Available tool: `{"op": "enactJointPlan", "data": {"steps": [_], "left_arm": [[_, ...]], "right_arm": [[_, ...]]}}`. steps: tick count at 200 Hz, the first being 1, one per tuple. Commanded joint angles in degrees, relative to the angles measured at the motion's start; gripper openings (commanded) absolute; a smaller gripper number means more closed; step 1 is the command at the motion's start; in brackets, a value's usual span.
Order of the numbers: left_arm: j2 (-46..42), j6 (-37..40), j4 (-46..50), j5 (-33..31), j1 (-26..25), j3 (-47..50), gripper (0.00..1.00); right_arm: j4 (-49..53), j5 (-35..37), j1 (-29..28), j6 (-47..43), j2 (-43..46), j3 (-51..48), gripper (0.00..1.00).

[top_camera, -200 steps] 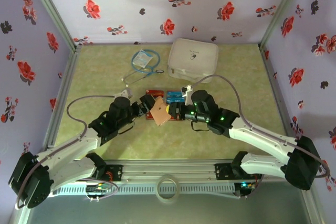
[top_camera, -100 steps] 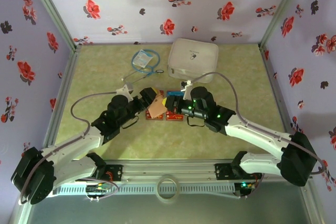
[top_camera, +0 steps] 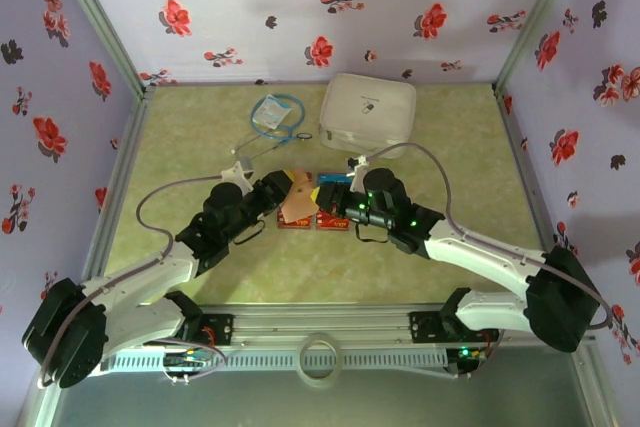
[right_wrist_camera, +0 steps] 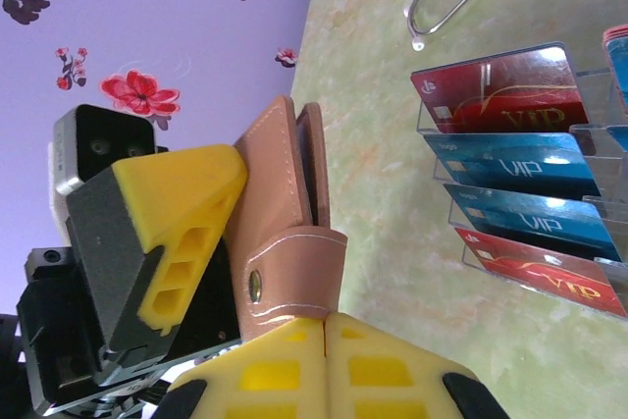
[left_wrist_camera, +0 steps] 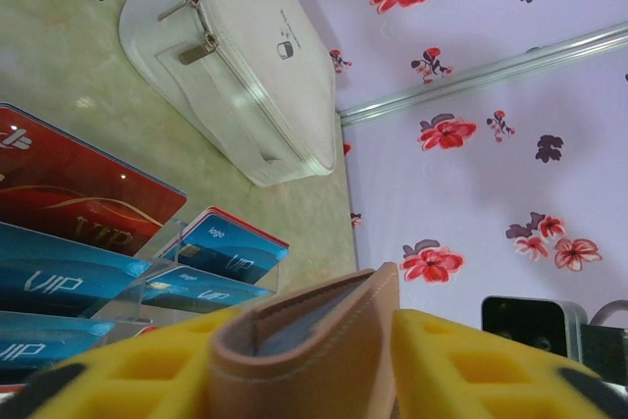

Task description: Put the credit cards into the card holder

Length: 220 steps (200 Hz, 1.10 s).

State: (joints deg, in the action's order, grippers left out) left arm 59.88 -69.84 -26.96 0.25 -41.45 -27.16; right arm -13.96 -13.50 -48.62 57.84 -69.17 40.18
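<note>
At the middle of the pale green mottled surface point(top_camera: 450, 167), a flat tan-brown leather card holder point(top_camera: 297, 201) hangs in the air between the two arms, held from both sides. The left pincer point(left_wrist_camera: 304, 380) has its yellow pads point(left_wrist_camera: 118, 375) pressed against the two faces of the card holder point(left_wrist_camera: 314, 340), whose top edge gapes a little and shows a grey-blue lining. The right pincer point(right_wrist_camera: 325, 365) is closed tight, its yellow fingertips point(right_wrist_camera: 265, 370) clamping the stitched snap tab at the holder's lower end, so the folder point(right_wrist_camera: 285, 213) stands nearly upright above them.

Just below and to the right of the holder, the red and blue rectangular credit cards point(top_camera: 330, 219) lie tilted in clear plastic racks point(left_wrist_camera: 128, 306) on the surface, stepped one behind another; several bear light "VIP" print point(right_wrist_camera: 510, 179). None of them touches the holder.

At the far side, a big white zip case point(top_camera: 367, 110) lies flat. Left of it is a small packet with a coiled blue tube point(top_camera: 272, 114), with a thin metal piece point(top_camera: 262, 144) just near of it.
</note>
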Motion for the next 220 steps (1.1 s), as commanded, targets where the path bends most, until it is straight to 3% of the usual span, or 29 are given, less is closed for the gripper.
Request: {"op": "enactJointPlan", "data": {"steps": [1, 33, 44, 48, 54, 66, 82, 123, 220], "left_arm": [[-0.95, 1.03, -2.41, 0.66, 0.21, 0.09, 0.31], [-1.16, 2.07, -0.97, 0.72, 0.28, -0.56, 0.08], [-1.25, 3.04, 0.02, 0.96, 0.26, -0.97, 0.0], [-1.25, 3.37, 0.54, 1.05, 0.32, -1.25, 0.0], [-1.4, 3.92, 1.28, 1.05, 0.26, -1.55, 0.0], [-1.51, 5.23, 2.62, 1.16, 0.32, -2.17, 0.0], [-1.23, 7.0, 4.48, 1.62, 0.29, -3.13, 0.0], [0.65, 7.67, 5.27, 2.8, 0.27, -4.99, 0.0], [1.63, 5.92, 4.46, 3.02, 0.14, -5.71, 0.0]], "right_arm": [[-2.97, 0.67, 0.4, 1.55, -0.95, -1.11, 0.0], [-0.93, -0.03, 0.67, 0.11, -1.69, -0.08, 0.0], [3.12, 1.24, 0.75, -2.07, -1.04, 1.15, 0.18], [5.38, 2.22, 0.77, -3.33, -0.43, 1.76, 0.31], [8.38, 3.38, 0.81, -5.15, 0.37, 2.54, 0.42], [14.5, 6.11, 0.74, -8.98, 1.78, 4.47, 0.56], [21.33, 8.69, 0.76, -14.9, 2.57, 8.17, 0.64], [29.47, 9.24, 0.72, -24.17, -0.74, 15.36, 0.72], [27.55, 11.43, -5.22, -27.31, -9.99, 21.83, 0.73]]}}
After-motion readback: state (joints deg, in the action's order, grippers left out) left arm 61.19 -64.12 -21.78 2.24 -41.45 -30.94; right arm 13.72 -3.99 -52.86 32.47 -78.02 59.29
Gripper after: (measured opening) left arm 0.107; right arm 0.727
